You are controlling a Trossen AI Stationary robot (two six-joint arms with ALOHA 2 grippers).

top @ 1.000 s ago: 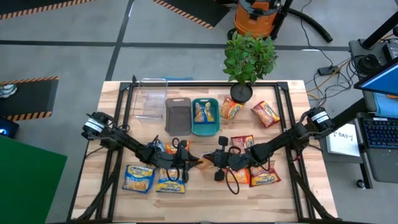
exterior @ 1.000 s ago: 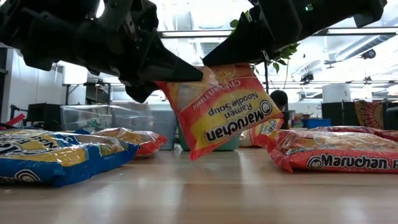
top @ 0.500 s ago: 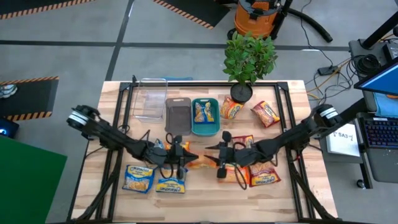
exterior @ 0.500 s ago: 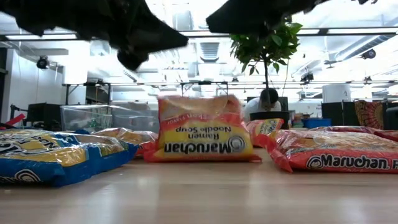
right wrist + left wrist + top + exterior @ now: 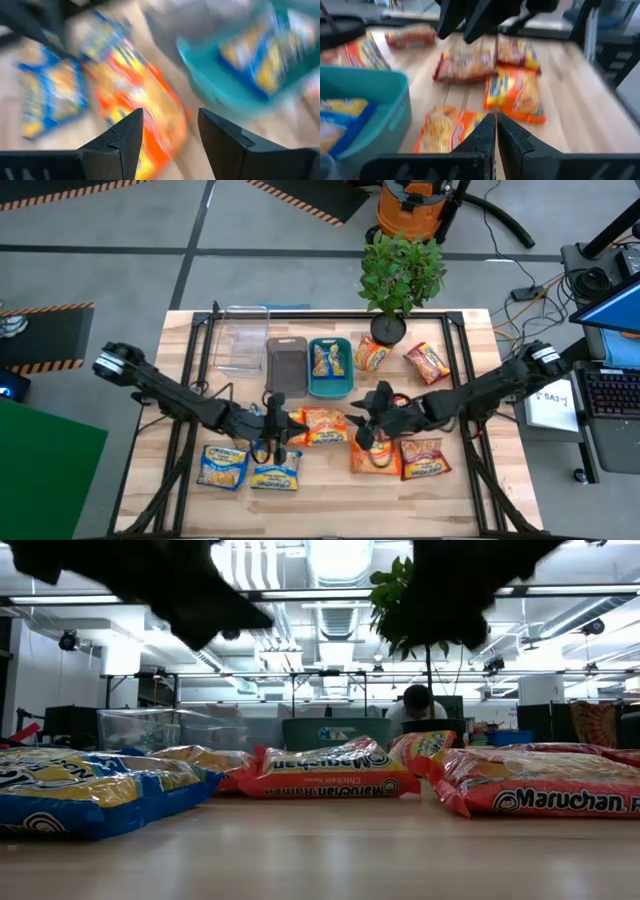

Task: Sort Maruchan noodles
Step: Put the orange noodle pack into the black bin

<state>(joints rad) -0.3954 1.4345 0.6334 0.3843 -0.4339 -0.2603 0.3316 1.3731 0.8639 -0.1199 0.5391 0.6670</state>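
Note:
An orange Maruchan noodle packet point(image 5: 322, 425) lies flat on the wooden table between my two grippers; in the low view this orange packet point(image 5: 325, 772) rests on its broad face. My left gripper point(image 5: 296, 423) hangs shut just left of it and above it, touching nothing. My right gripper point(image 5: 360, 423) hangs open just right of it, also above the table. Two blue packets point(image 5: 222, 465) lie near the front left, and red and orange packets point(image 5: 425, 458) lie at the front right. A blue packet point(image 5: 328, 360) sits in the teal bin point(image 5: 348, 385).
A grey bin point(image 5: 286, 365) and a clear bin point(image 5: 242, 340) stand beside the teal one at the back. One more orange packet and a dark red one lie by a potted plant point(image 5: 400, 275) at the far edge. Bare wood runs along the near edge point(image 5: 320, 500).
The orange packet hung tilted in the air between both grippers. They let it go, it dropped onto its edge, then tipped over flat. Both grippers have risen and drawn apart, the left toward the table's left, the right toward its right while rolling.

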